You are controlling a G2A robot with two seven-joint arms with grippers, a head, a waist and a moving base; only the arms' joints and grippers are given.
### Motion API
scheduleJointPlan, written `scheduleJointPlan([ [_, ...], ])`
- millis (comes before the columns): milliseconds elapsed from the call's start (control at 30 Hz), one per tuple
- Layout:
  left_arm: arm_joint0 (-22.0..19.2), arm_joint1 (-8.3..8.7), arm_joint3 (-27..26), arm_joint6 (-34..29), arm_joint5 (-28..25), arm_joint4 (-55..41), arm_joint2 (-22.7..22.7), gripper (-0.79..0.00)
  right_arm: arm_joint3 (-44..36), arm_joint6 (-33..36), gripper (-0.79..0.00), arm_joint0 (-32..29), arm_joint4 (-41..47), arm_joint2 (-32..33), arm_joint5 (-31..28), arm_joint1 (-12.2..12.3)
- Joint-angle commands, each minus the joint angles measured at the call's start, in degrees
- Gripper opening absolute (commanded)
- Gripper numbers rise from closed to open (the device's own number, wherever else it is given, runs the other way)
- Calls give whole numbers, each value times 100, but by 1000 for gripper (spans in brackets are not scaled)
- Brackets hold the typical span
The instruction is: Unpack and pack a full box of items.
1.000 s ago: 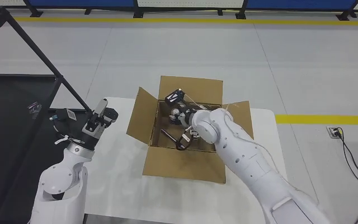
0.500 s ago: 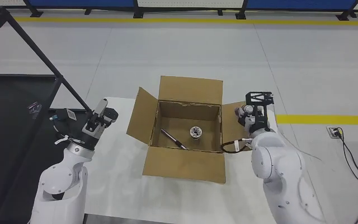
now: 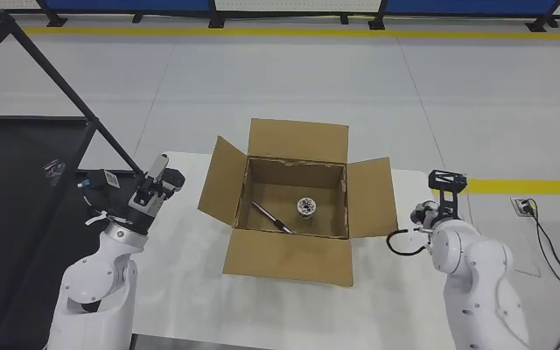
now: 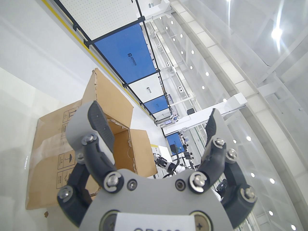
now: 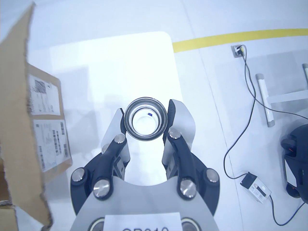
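Bench [image 3: 184,280]: white top, one box on it.
Box [image 3: 289,255]: cardboard, mid-bench toward the far edge, all four flaps folded out, top open.
Left claw [image 4: 154,114]: above the bench's far-left corner, left of the box and clear of it, tilted up toward the ceiling. Fingers spread wide, nothing between them.
Right claw [image 5: 146,115]: above the bench near its right edge, right of the box's right flap and apart from it, facing down. Pads [image 5: 171,115] clamped on either side of a metal ring [image 5: 128,123], ring's open face toward the wrist cam.
Rod [image 3: 271,217]: dark, thin, lying flat on the box floor, left-front area, angled.
Round part [image 3: 305,206]: small, on the box floor near the middle, just right of the rod, not touching it.
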Motion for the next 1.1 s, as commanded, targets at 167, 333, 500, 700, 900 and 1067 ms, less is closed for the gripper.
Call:
scheduleJointPlan([
  [167, 0, 0, 0, 0, 0, 0, 0, 0, 673, -290, -785, 32, 514, 84, -560, 29],
  [333, 0, 0, 0, 0, 0, 0, 0, 0, 1017, -307, -785, 134, 432, 1, -491, 37],
  [500, 0, 0, 0, 0, 0, 0, 0, 0, 1337, -396, -785, 286, 377, -73, -405, 41],
  [700, 0, 0, 0, 0, 0, 0, 0, 0, 1560, -435, -382, 423, 463, -149, -408, 42],
  [900, 0, 0, 0, 0, 0, 0, 0, 0, 1721, -469, -274, 521, 514, -194, -420, 50],
  [1067, 0, 0, 0, 0, 0, 0, 0, 0, 1690, -461, -148, 537, 510, -188, -363, 65],
])
